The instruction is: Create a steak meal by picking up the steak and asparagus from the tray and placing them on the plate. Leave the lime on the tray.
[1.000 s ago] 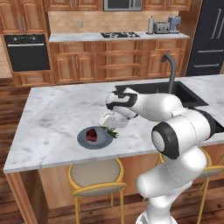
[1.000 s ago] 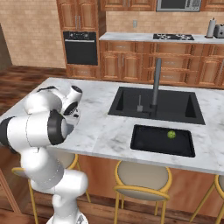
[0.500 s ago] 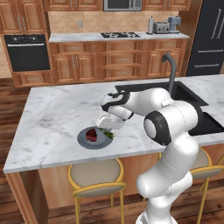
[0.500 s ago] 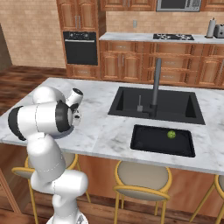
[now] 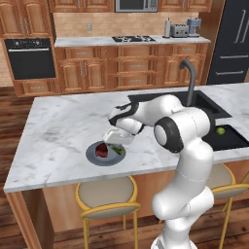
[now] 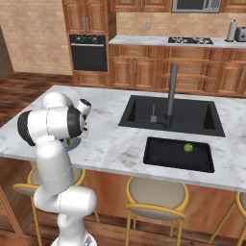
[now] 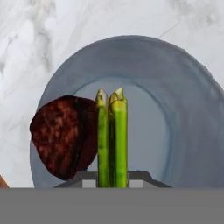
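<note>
bench (image 5: 58,126): marble island, carries plate near front edge
tray (image 6: 178,154): well apart from plate, beside sink, holds only lime (image 6: 188,148)
plate (image 7: 183,100): takes steak (image 7: 65,135), asparagus (image 7: 113,140) alongside
gripper (image 5: 115,144): low over plate; stalk between fingertips, grip or release unclear
writing: none legible

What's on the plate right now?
The steak lies on the plate, left of centre in the hand view. The asparagus stands over the plate beside it; its lower end is hidden, so I cannot tell whether it rests there.
</note>
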